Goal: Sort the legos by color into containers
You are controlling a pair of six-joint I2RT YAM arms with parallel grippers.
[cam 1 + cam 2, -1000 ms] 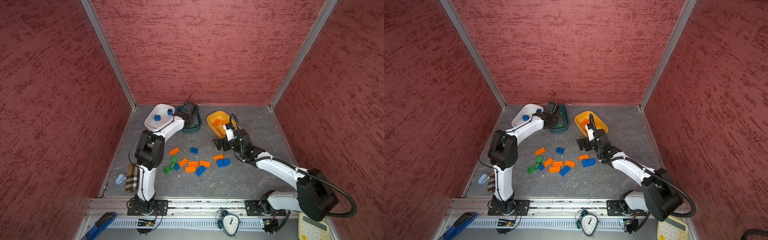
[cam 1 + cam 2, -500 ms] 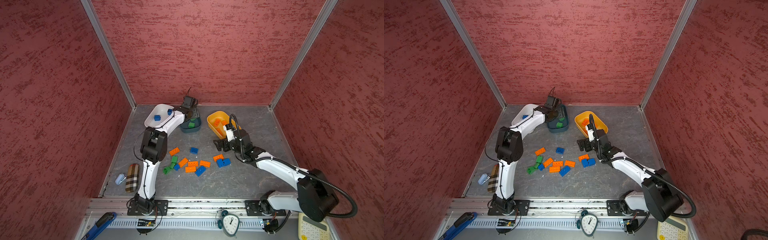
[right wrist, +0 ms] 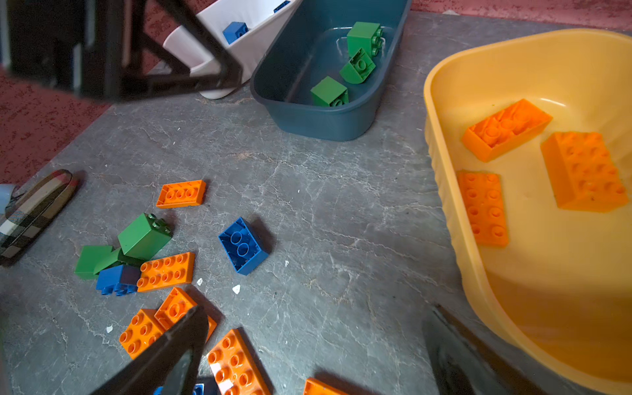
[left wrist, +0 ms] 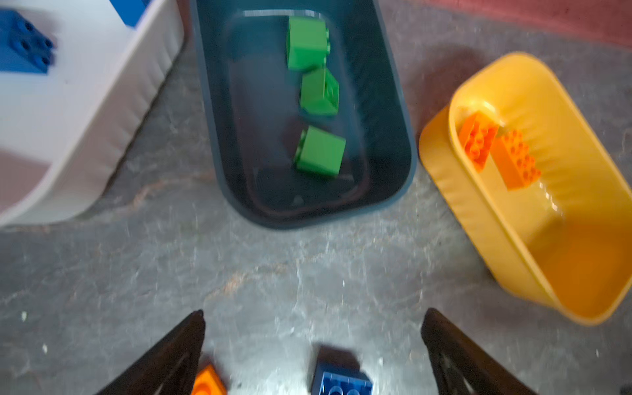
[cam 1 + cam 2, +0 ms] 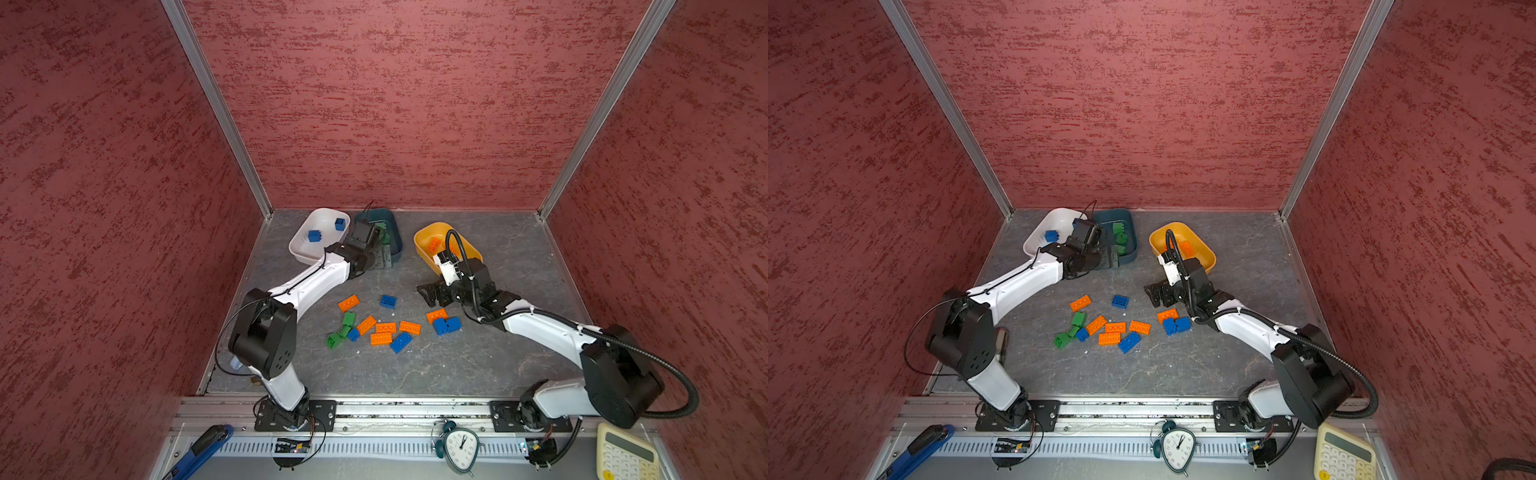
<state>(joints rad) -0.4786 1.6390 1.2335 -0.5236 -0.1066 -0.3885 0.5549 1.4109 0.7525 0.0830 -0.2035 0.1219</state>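
Left gripper (image 5: 1111, 259) upper centre of frame, at near rim of teal tub (image 5: 1133, 249); jaws wide, apparently empty (wrist view blurred). Three green bricks (image 5: 1119, 237) inside. Right gripper (image 5: 1156, 293) spread, empty, beside yellow tub (image 5: 1208, 257). Loose legos (image 5: 1115, 328) mid-frame.

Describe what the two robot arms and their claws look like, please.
Both arms have glossy white shells joined by chunky black joints. The left arm carries a thin black cable looping by its elbow; the right arm has a thick black ribbed hose. The left gripper and right gripper have black, triangular, truss-like fingers.
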